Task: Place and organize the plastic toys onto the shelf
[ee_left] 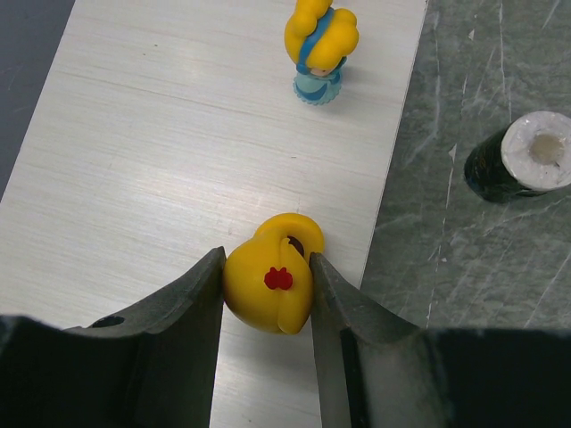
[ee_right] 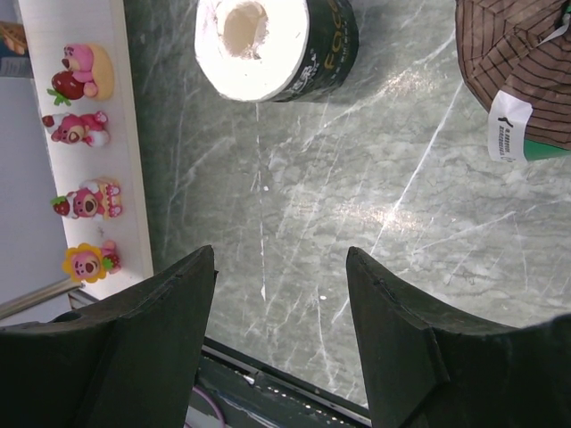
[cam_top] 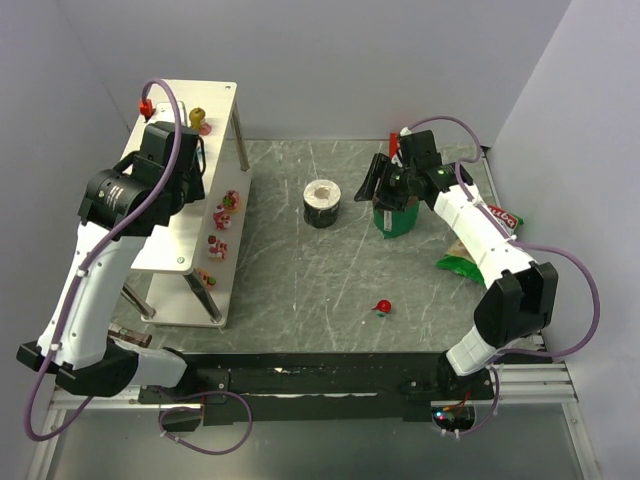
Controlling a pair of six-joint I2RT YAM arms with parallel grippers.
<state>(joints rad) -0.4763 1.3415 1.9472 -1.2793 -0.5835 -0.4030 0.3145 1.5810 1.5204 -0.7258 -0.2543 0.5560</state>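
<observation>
My left gripper (ee_left: 266, 257) is shut on a round yellow toy with a small red mark (ee_left: 268, 283), low over the shelf's white top (ee_left: 178, 134) near its right edge. A figurine with yellow hair and a blue dress (ee_left: 319, 49) stands upright farther along that top. A red cable fitting on my left arm shows at the top's far corner. Several pink and yellow toys (ee_right: 76, 127) stand in a row on the lower tier (cam_top: 225, 290). One red toy (cam_top: 381, 306) lies on the table. My right gripper (ee_right: 281, 267) hangs open and empty above the table.
A roll with a white core (cam_top: 322, 203) stands mid-table. A green bag (cam_top: 395, 215) is under the right arm, with a brown striped top. More green packaging (cam_top: 460, 263) lies at the right. Grey walls close in both sides.
</observation>
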